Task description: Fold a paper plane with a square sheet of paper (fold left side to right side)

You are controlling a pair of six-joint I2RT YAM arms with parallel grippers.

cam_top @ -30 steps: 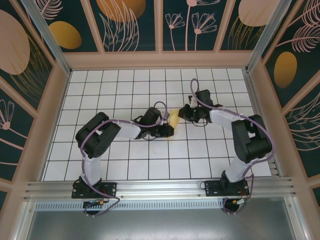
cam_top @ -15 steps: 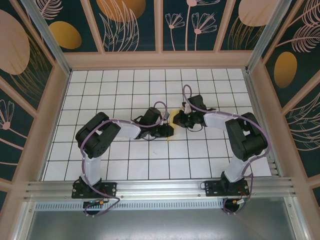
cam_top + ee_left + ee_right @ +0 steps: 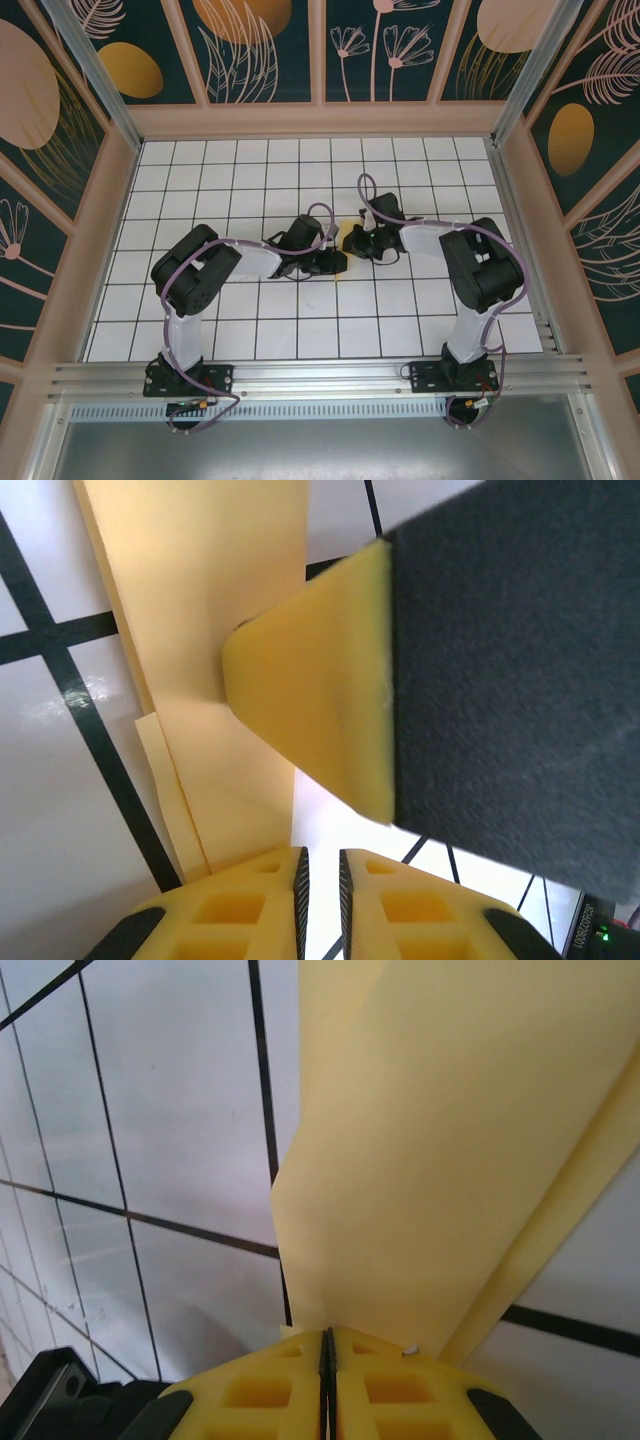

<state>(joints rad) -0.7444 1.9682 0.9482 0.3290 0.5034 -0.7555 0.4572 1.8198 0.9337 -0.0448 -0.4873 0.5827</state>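
The yellow paper lies in the middle of the white grid table, squeezed between my two grippers, with lots of open tiles all around and the walls well away; my left gripper reaches in low from the left, fingers almost together with a thin gap, tips at the paper's near edge; my right gripper comes from the right, fingers nearly closed, pinching the folded paper's edge.

Matt yellow paper lies on a glossy white tiled tabletop.
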